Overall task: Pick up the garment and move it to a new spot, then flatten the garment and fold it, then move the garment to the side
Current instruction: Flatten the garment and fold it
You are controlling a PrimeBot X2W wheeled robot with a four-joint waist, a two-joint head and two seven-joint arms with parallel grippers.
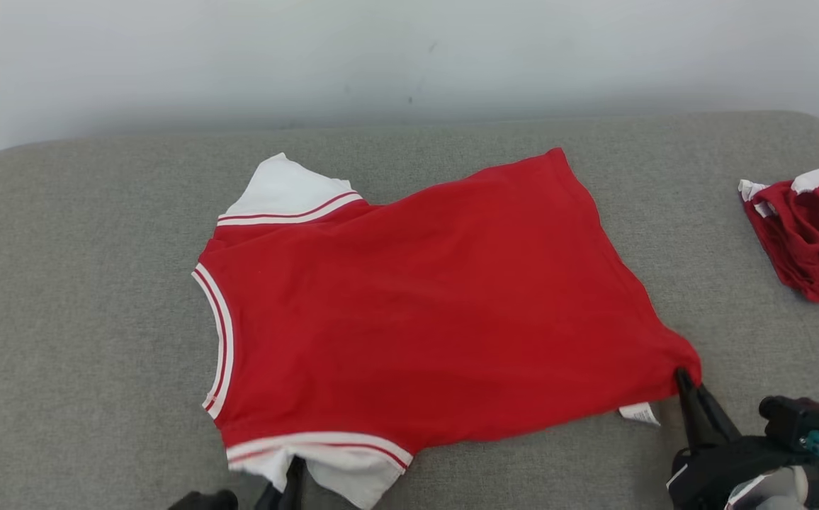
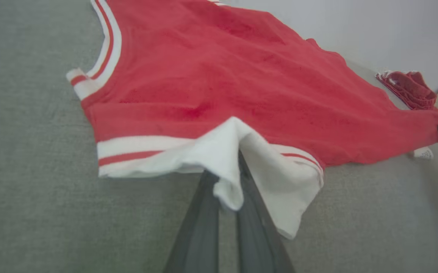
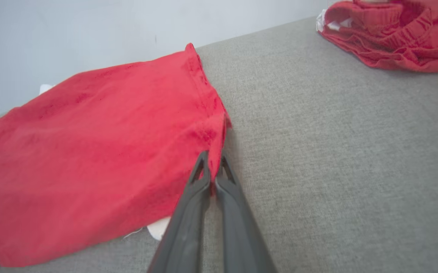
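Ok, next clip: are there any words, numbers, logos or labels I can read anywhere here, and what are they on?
No text here can be read.
On the garment: the red side facing up is plain, with no number or logo showing.
On the white tag at its hem: any print is too small and blurred to read.
On the second red garment at the right: white label bits, nothing legible.
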